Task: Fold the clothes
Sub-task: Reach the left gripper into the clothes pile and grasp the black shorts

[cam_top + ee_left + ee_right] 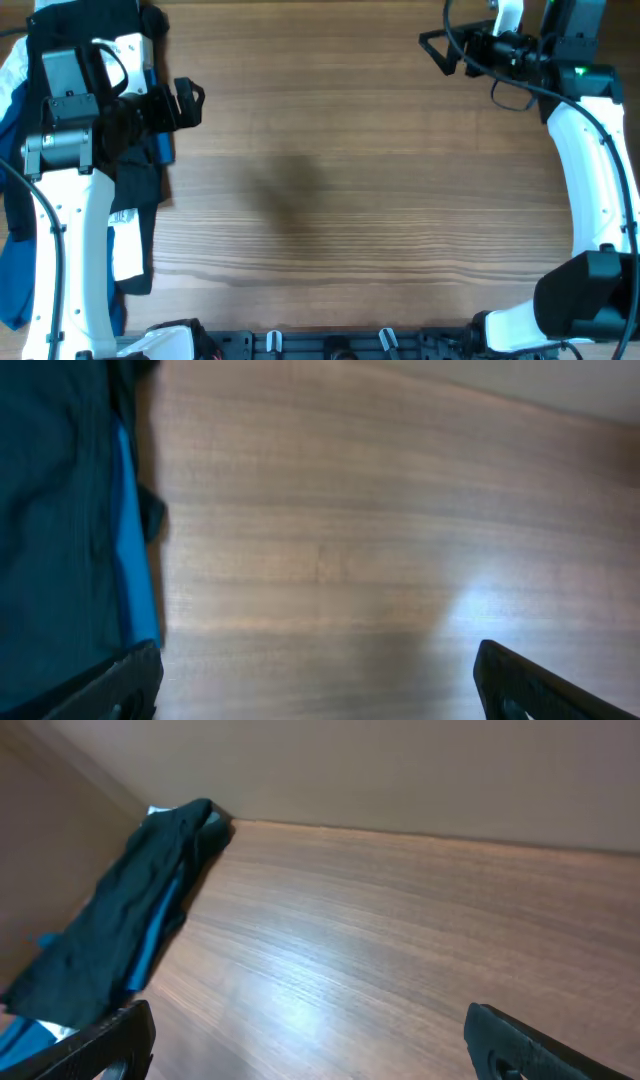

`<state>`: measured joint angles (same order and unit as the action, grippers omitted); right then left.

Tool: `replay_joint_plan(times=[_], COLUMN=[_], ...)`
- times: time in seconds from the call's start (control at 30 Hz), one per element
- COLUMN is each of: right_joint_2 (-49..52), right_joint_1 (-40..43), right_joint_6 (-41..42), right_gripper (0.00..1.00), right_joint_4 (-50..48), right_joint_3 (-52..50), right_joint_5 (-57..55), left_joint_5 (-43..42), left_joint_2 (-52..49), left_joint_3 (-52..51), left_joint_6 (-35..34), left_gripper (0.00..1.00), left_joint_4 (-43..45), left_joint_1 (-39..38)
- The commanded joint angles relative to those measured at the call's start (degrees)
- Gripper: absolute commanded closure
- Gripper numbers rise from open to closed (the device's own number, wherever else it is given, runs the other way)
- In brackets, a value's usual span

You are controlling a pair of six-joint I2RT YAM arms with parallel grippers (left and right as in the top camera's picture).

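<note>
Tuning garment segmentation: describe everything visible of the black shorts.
The black shorts lie unfolded in a long rumpled heap along the left edge of the wooden table. The fabric looks thin, matte and dark. They are partly hidden under the left arm, with blue fabric showing beneath one edge.

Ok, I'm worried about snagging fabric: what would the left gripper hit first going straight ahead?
Most likely the bare wooden table. The open left gripper frames only wood, with the black shorts off to one side, though depth is unclear.

Clothes [140, 200] at table [330, 200] left edge, left tool [188, 103] just beside them, right tool [435, 45] above far right corner.
</note>
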<state>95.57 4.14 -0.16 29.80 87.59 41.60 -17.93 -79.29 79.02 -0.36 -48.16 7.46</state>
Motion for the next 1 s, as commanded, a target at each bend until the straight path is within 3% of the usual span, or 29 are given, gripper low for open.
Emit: replay_joint_plan(times=[0.0,0.3,0.5,0.6,0.7,0.83,0.97], right_joint_2=[0.37,0.59,0.61,1.20,4.98,10.78,10.69], right_joint_1=[-0.35,-2.78,-8.66,-10.82,-12.90,-15.17,-14.78], right_joint_6=[0.31,0.20,0.13,0.33,0.42,3.61,3.32], right_gripper=[0.00,0.00,0.00,0.01,0.02,0.07,0.07], right_joint_4=[-0.15,5.01,4.98,4.48,2.12,0.11,1.01], right_joint_3=[1.75,1.64,1.64,1.64,1.64,1.64,1.66], right_joint_5=[1.70,-5.03,-13.90,-15.08,-15.06,-15.04,-15.08], left_joint_5=[3.08,5.68,6.67,1.90,-1.62,-0.87,9.99], left_joint_2=[-2.56,-20.52,-21.29,-21.79,-21.79,-21.79,-25.57], left_joint_3=[1.20,1.27,2.08,2.08,2.08,2.05,2.05], left_joint_6=[0.04,0.09,2.86,2.45,2.47,2.69,2.40], left_gripper=[0.00,0.01,0.04,0.08,0.07,0.09,0.13], left_joint_4=[4.00,16.63,20.81,19.30,16.79,13.86,19.85], left_joint_1=[3.58,15.98,26.49,32.28,31.36,21.53,9.46])
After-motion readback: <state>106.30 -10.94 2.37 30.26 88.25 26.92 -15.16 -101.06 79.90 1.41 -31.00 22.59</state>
